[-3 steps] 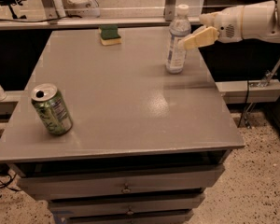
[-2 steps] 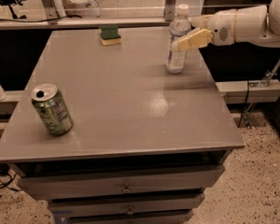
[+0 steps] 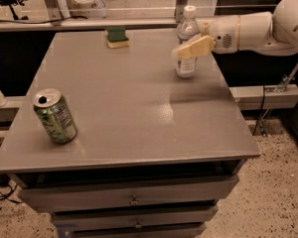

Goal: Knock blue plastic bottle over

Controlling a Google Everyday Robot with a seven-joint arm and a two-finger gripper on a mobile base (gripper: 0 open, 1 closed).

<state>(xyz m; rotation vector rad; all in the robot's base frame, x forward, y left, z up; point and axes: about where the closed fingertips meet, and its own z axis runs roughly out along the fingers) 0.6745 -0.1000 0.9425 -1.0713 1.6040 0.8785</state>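
Note:
The blue plastic bottle (image 3: 187, 29), clear with a white cap and a white label, is beginning to tip near the table's far right edge. My gripper (image 3: 190, 49), tan at its tip, reaches in from the right on a white arm (image 3: 248, 31). It lies across the bottle's middle, at label height, and seems to touch it. The bottle's lower part (image 3: 185, 69) shows below the gripper.
A green soda can (image 3: 55, 116) stands upright near the front left of the grey table (image 3: 139, 113). A green and yellow sponge (image 3: 116, 36) lies at the far edge. Drawers (image 3: 134, 200) are under the tabletop. A rail runs behind the table.
My gripper has moved left, from beside the bottle to across its front. The bottle has begun to tip left.

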